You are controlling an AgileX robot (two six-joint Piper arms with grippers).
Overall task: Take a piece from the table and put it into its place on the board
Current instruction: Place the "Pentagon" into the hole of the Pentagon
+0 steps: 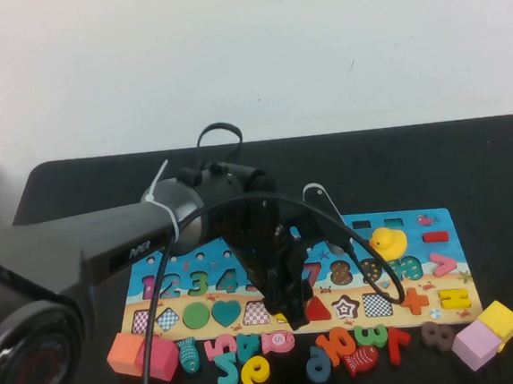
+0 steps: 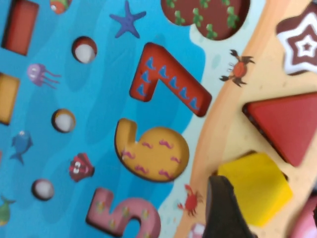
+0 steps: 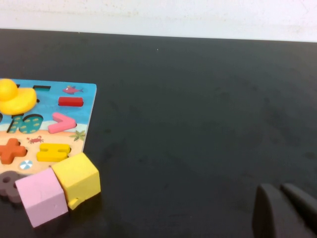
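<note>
The yellow pentagon (image 2: 255, 187) lies in the sandy strip of the board (image 1: 446, 252), in its place beside the red triangle (image 2: 287, 124); dark recess edges show round it. My left gripper (image 2: 267, 196) hangs low over it, open: one finger (image 2: 223, 208) touches the pentagon's edge, the other stands clear at the frame's edge. In the high view the left gripper (image 1: 289, 304) covers most of the pentagon. My right gripper (image 3: 285, 208) is shut and empty above bare black table, off to the right of the board (image 3: 81, 119).
A yellow duck (image 1: 388, 241) sits on the board's right part. Loose number pieces (image 1: 253, 358) lie along the front edge. Orange (image 1: 125, 353) and pink (image 1: 161, 358) cubes stand front left, yellow (image 1: 499, 319) and lilac (image 1: 476, 343) cubes front right.
</note>
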